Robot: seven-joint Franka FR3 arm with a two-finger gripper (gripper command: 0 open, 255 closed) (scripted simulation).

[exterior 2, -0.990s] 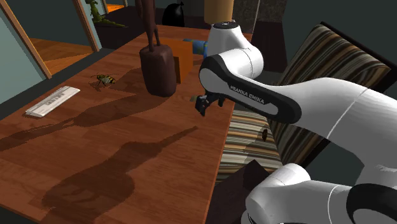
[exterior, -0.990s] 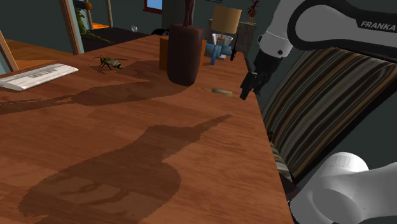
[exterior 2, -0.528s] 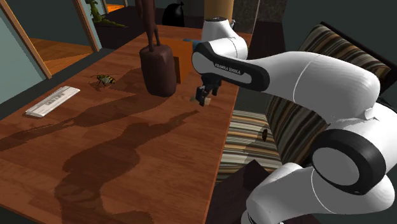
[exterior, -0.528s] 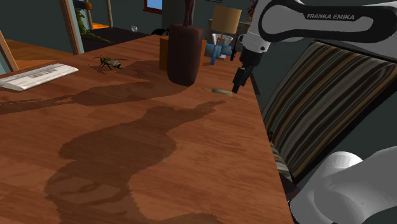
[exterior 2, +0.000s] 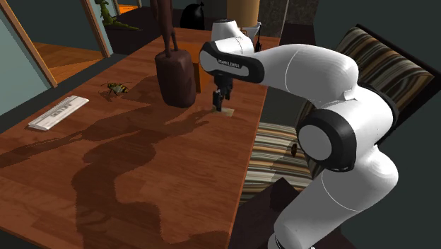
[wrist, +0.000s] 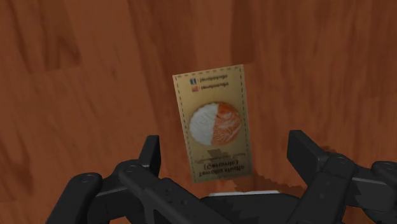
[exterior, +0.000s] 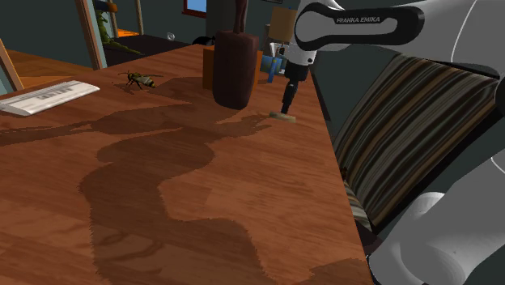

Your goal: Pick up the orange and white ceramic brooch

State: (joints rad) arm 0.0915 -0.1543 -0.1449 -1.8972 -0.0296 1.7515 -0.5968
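- Near the desk [exterior: 162, 186] edge on the shoulder view's right lies the brooch [wrist: 215, 123], a round disc half white and half orange, flat on a tan card [wrist: 213, 89].
- My hand [wrist: 225, 145] hangs just above it, pointing straight down. The fingers [wrist: 151, 156] stand wide apart and touch nothing, so I hold nothing.
- The card sits between my fingers but nearer one than the other. I judge I should slide sideways until it is centred before I go down.
- Its short width already runs across my opening, which is the way I want to close on it, so no turning of the wrist seems needed.
- The card is thin and flat on the wood, with little edge to catch. I would lower until my tips almost rest on the desk, then close slowly so both sides meet it together.
- A one-sided touch would likely push the card along the wood or buckle it.
- The desk edge and the striped sofa [exterior: 405, 121] are close on one side and a dark brown block [exterior: 235, 69] stands near on the other, so I would lift straight up.
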